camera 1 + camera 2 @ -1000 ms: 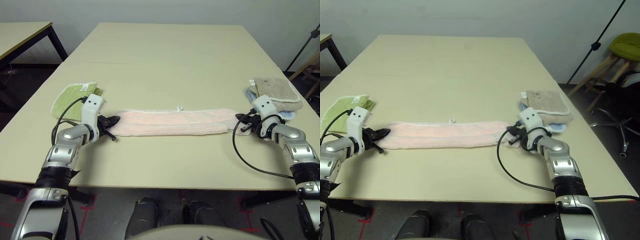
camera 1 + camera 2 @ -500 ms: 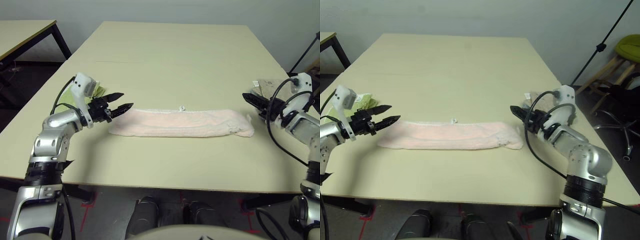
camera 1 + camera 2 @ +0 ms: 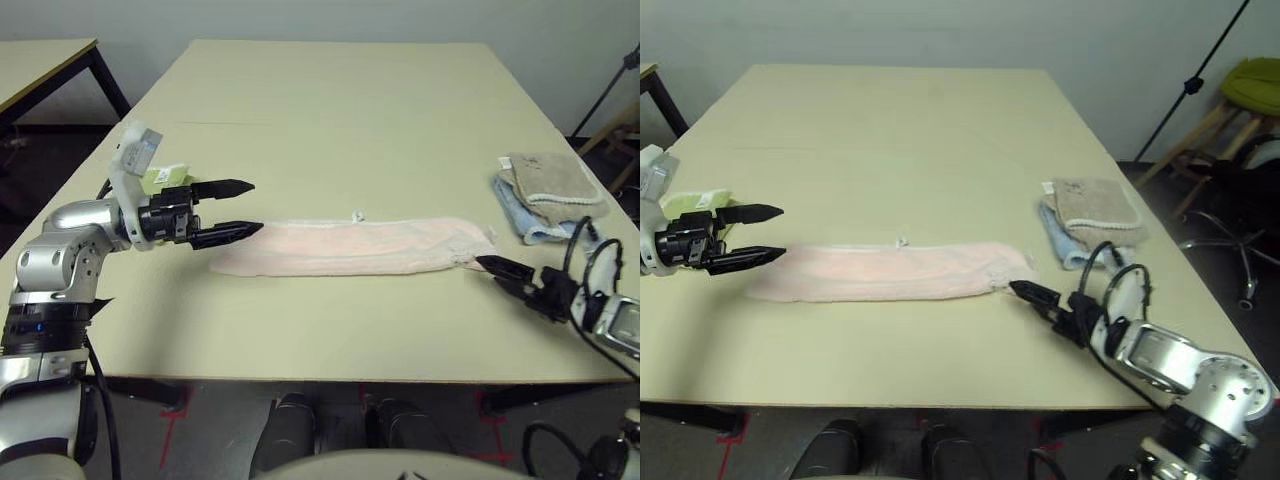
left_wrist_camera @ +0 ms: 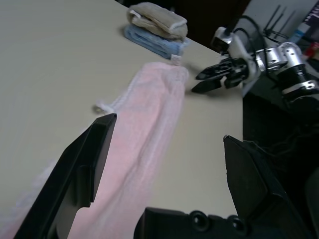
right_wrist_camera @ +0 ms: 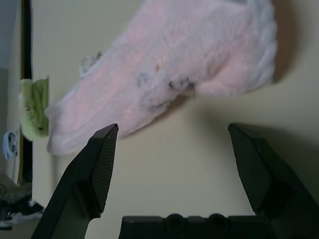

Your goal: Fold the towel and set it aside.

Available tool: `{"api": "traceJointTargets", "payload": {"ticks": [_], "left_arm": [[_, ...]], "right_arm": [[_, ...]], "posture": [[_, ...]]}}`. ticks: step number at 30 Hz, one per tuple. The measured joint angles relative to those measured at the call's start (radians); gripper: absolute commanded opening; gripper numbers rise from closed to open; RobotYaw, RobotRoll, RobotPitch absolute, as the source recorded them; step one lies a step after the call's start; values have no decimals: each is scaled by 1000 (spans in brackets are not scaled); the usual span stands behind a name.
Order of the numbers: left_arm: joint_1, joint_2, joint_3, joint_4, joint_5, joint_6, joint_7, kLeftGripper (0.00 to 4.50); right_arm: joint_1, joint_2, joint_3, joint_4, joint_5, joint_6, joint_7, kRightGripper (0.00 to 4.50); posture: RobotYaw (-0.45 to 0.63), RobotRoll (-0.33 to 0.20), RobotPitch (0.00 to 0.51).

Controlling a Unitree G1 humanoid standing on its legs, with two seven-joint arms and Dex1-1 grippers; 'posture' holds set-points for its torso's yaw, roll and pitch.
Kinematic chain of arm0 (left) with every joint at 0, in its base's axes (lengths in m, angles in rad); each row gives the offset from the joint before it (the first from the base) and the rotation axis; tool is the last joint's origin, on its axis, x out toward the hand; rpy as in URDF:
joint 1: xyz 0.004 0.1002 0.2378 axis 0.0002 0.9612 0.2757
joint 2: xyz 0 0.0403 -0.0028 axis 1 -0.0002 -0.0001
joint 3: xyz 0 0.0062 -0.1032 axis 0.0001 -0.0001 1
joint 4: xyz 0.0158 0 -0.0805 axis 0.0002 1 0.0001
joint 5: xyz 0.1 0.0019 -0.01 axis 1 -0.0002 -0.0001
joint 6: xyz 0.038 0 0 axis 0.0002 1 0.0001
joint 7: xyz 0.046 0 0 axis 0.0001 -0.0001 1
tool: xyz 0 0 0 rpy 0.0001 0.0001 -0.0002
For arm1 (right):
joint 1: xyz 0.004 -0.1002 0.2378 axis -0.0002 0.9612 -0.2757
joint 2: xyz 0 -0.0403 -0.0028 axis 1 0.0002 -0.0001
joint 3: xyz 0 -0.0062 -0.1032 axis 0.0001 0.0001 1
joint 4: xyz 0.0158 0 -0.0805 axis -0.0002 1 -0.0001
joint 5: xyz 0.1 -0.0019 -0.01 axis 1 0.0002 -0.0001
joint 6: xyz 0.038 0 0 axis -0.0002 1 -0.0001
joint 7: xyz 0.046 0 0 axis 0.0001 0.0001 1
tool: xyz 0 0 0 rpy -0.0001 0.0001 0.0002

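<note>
Left eye view: one pink towel [image 3: 350, 248], two grippers [image 3: 225, 212].

You have a pale wall [image 3: 940, 35] behind the table [image 3: 330, 120], a green-seated stool [image 3: 1252, 85] at right, dark floor [image 3: 340, 440] below.

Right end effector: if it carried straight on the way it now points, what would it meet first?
Probably the pink towel, near its right-hand end. Depth is hard to judge, though, so the right end effector might pass just above the cloth.
</note>
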Motion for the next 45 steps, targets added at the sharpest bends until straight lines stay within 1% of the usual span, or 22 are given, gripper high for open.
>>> {"api": "traceJointTargets", "payload": {"ticks": [4,8,10,12,17,19,21,22,28,33,35,38,40,42,45], "left_arm": [[0,2,-6,-1,-9,6,-30,4498],[13,2,-10,-28,-11,10,-34,4498],[25,3,-10,-39,-12,17,-31,4500],[46,3,-10,-58,-14,27,-26,4500],[63,3,-8,-79,-21,47,-10,4500],[69,4,-8,-81,-25,56,-4,4500],[73,4,-8,-85,-31,62,1,4500],[73,4,-8,-89,-32,64,3,4500],[79,5,-8,-95,-33,67,7,4500],[79,5,-8,-96,-33,75,6,4500],[79,5,-9,-96,-33,76,6,4500],[79,5,-9,-96,-33,77,5,4500],[79,5,-9,-96,-33,78,5,4500],[78,5,-9,-96,-33,79,5,4500],[77,5,-11,-96,-32,80,6,4500]], "right_arm": [[-33,77,10,-10,12,-70,-123,4442],[-57,136,51,4,-19,-182,-186,4442],[-60,149,79,17,-44,-240,-192,4192],[-61,166,123,25,-106,-331,-180,3702],[-50,172,198,41,-221,-480,-136,1696],[-41,171,226,41,-261,-520,-114,998],[-26,156,271,29,-318,-567,-80,189],[-18,146,290,18,-344,-585,-65,38],[37,74,395,-68,-528,-722,18,38],[113,-34,501,-134,-731,-844,96,38],[139,-68,538,-154,-799,-885,126,38],[164,-95,580,-176,-889,-938,162,38],[174,-135,617,-179,-949,-970,201,38],[174,-163,653,-181,-984,-985,246,38],[157,-190,745,-184,-1012,-973,341,38]], "posture": [[97,0,75],[106,0,67],[111,0,64],[116,0,63],[118,0,62],[116,0,67],[116,0,67],[116,0,67],[101,0,81],[90,0,87],[88,0,87],[86,0,88],[85,0,87],[87,0,87],[90,0,85]]}}
